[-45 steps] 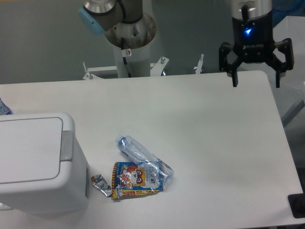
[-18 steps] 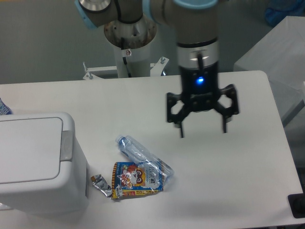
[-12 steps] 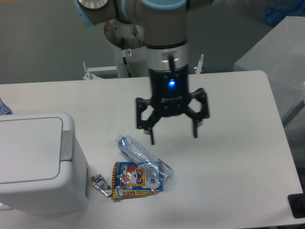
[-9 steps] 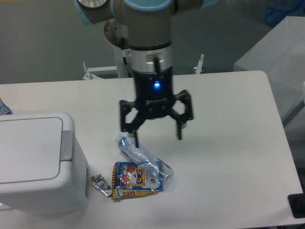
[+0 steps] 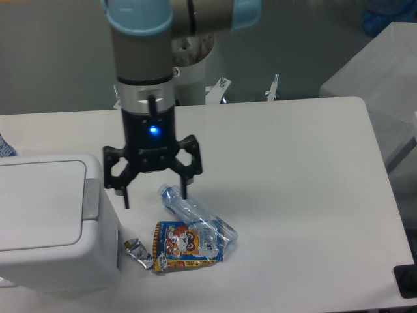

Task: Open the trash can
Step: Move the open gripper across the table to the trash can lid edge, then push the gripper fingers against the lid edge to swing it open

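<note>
The trash can [image 5: 49, 228] sits at the lower left of the frame, lid flat and closed, its light-grey push tab [image 5: 91, 199] running along the lid's right edge. The tool [image 5: 155, 193] hangs just right of that tab, in the centre-left of the frame, fingers spread wide and holding nothing.

From here the main risk is a miss on the tab. The tab is narrow and set at the very edge of the lid, so a descent slightly too far right would likely slide a finger down the bin's side wall instead of pressing the latch. A descent too far left would land on the flat lid, which probably will not release it. With the fingers splayed this wide, the right one could also catch the crushed clear plastic bottle [image 5: 195, 213], which lies just below and right of the tool, and drag it across the surface [image 5: 293, 182]. A hard push might shove the light bin sideways.

Counted: one trash can, one tab, one tool, one crushed bottle, one colourful snack wrapper [image 5: 184, 246] lying partly under the bottle, and one small crumpled foil scrap [image 5: 139, 252] beside the bin.
</note>
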Motion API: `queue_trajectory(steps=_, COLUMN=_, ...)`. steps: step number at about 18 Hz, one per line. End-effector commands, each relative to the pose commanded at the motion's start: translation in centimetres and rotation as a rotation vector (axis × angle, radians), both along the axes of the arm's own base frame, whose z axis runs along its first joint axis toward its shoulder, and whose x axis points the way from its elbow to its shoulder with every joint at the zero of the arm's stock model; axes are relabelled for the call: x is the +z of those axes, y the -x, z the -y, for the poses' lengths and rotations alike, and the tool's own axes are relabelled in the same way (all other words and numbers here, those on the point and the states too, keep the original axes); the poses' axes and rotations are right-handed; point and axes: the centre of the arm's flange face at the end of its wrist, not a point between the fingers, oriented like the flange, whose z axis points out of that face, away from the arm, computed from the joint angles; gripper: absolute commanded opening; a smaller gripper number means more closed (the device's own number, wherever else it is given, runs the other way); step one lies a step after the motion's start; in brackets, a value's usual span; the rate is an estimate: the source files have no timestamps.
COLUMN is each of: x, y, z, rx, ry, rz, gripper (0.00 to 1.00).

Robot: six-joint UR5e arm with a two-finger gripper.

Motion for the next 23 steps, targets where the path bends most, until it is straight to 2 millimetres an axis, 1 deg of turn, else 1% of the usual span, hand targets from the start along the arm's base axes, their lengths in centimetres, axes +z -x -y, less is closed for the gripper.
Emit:
queue_trajectory(steps=2, x=-0.1, y=-0.8, z=-0.2, rx=-0.006, ry=0.003, rz=0.002, gripper=1.0)
queue_trajectory(steps=5, x=-0.4, y=-1.1, z=-0.4, rx=-0.012, ry=0.006, rz=0.006, gripper=1.0)
queue_trajectory(steps=8, x=-0.6, y=-1.8, z=-0.8, rx=-0.025, ry=0.009, rz=0.007, gripper=1.0)
queue_trajectory(steps=20, x=-2.0, y=-2.3, z=-1.1, rx=-0.035, ry=0.03, rz=0.019, gripper=1.0)
queue_trajectory(steps=23, x=-2.0, y=-2.3, z=-1.1, rx=-0.035, ry=0.029, rz=0.021, gripper=1.0)
